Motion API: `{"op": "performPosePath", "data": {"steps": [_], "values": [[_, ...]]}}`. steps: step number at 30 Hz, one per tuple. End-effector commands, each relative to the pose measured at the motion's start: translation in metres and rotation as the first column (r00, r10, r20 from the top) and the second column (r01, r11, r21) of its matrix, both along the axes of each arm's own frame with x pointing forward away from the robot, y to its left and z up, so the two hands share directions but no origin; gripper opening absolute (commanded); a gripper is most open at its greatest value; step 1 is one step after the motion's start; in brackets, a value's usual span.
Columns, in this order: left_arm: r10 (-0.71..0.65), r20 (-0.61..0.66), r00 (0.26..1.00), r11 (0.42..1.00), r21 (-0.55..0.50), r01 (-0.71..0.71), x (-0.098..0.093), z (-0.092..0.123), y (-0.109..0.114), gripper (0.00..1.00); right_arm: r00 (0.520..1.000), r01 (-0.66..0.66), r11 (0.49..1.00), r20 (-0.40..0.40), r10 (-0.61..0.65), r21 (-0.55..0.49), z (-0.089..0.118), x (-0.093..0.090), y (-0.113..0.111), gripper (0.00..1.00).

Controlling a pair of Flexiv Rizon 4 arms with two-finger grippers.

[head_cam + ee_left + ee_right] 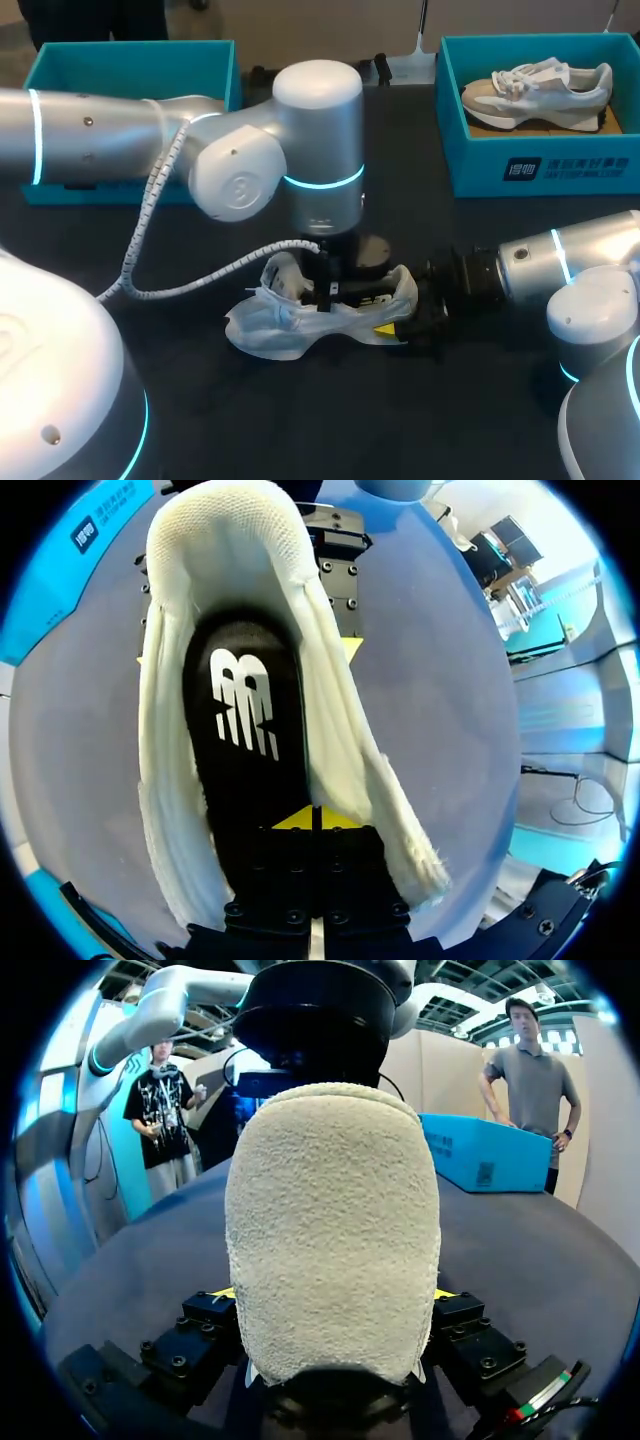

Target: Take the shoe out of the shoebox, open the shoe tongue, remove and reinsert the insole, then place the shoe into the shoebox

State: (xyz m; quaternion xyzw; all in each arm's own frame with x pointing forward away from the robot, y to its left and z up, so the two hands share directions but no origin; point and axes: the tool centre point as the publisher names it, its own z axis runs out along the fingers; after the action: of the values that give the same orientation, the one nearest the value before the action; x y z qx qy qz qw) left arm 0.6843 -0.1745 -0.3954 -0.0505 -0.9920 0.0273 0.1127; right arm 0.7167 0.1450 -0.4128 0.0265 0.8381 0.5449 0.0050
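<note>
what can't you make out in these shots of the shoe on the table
- Middle of the shoe, head view: covered by the wrist of the left arm.
- Front of the insole, left wrist view: under the left gripper, so whether it is pinched is hidden.
- Tips of the right gripper, right wrist view: mostly behind the shoe's heel.

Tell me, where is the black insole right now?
The black insole lies inside the white shoe, just ahead of the left end effector in the left wrist view; the shoe sits mid-table in the head view.
</note>
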Motion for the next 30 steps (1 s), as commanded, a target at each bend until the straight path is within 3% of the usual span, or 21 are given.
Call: {"op": "performPosePath", "data": {"steps": [1,11,30], "values": [[0.001,0.003,1.000,1.000,-0.016,-0.001,-0.003,-0.002,0.009,0.27,1.000,0.000,1.000,-0.001,0.000,-0.003,0.001,0.000,0.000,0.00],[0.003,0.038,0.999,1.000,-0.025,-0.002,0.004,-0.011,0.001,0.44,1.000,0.000,1.000,-0.001,0.000,-0.003,0.001,0.000,0.000,0.00],[-0.026,0.199,0.980,0.999,0.047,0.017,0.009,-0.035,-0.018,0.46,1.000,0.000,1.000,-0.001,0.000,-0.003,0.001,0.000,0.000,0.00]]}}
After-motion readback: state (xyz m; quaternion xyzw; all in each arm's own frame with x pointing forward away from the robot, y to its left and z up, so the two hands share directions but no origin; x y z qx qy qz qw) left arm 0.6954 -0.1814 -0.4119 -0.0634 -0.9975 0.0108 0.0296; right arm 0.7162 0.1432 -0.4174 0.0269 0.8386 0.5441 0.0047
